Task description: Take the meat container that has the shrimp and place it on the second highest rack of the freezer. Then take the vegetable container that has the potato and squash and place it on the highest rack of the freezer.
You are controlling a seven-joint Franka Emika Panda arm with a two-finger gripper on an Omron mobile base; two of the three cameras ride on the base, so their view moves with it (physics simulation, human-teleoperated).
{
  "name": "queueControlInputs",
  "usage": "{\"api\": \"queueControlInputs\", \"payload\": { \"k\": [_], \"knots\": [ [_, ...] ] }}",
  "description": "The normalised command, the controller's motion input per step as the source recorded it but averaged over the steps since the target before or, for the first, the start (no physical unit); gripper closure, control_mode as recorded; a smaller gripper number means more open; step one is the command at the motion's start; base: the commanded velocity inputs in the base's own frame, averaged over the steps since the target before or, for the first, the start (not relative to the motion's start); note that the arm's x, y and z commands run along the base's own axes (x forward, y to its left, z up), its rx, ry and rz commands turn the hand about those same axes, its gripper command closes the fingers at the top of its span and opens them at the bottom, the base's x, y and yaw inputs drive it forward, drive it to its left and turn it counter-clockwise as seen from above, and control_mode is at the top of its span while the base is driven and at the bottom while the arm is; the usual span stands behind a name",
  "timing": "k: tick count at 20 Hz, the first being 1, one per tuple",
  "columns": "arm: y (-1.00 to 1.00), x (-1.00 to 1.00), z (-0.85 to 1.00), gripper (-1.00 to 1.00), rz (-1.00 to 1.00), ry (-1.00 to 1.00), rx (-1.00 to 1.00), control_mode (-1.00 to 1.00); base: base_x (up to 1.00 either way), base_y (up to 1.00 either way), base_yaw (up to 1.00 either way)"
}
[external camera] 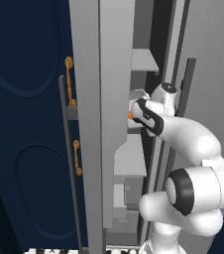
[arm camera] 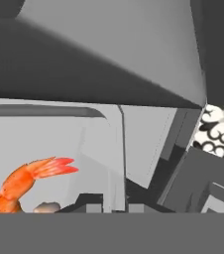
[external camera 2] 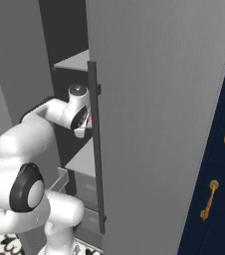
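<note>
freezer door (external camera 2: 159, 124) close beside arm

Hidden and cut off inside the freezer (external camera: 101, 124)

Shrimp (arm camera: 27, 184) cut off at 6 o'clock by the hand view's lower band; its container's outline unclear; gripper fingertips concealed.

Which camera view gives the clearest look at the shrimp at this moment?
The hand view: the shrimp appears large and close, its curled orange body and fanned tail clear inside a pale container. The left base view gives just a small orange speck beside the arm's wrist, and the right base view a thin orange sliver behind the freezer handle.
</note>
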Motion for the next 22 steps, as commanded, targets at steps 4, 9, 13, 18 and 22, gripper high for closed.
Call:
{"api": "queueControlInputs", "payload": {
  "k": [4,9,13,18,22],
  "knots": [
    [0.0,0.49,-0.01,1.0,0.0,-0.02,0.0,-1.0,0.0,0.0,0.0],
    [0.0,0.46,-0.07,1.0,0.0,-0.01,0.0,-1.0,0.0,0.0,0.0],
    [0.0,0.43,-0.09,1.0,0.0,0.0,0.0,-1.0,0.0,0.0,0.0],
    [0.0,0.4,-0.18,1.0,0.0,0.0,0.0,-1.0,0.0,0.0,0.0],
    [0.0,0.33,-0.27,1.0,0.0,0.0,0.0,-1.0,0.0,0.0,0.0]
  ]
}}
